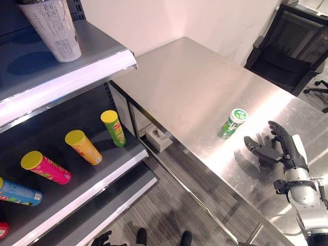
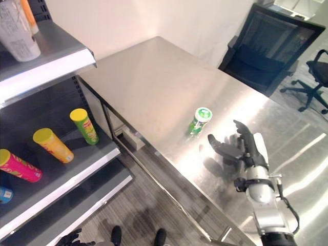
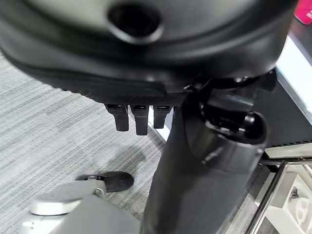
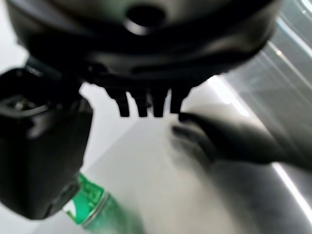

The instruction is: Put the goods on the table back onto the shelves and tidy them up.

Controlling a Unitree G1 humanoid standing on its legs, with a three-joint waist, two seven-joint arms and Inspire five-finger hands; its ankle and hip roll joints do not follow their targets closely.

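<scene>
Right hand (image 1: 281, 149) is hovering over the steel table (image 1: 195, 87) with fingers (image 2: 241, 134) spread and loose, gripping nothing, just beside the green can (image 1: 233, 122), not touching it. The can is standing upright near the table's front edge. Left hand (image 3: 139, 114) is hanging low above the floor, fingers straight. On the shelf (image 1: 92, 174) beyond the table's end, four tubes are standing: green (image 1: 113, 127), orange (image 1: 83, 146), pink (image 1: 45, 167), blue (image 1: 18, 192).

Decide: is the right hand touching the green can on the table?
Apart. The left eye view shows bare table between the right hand and the green can.
</scene>
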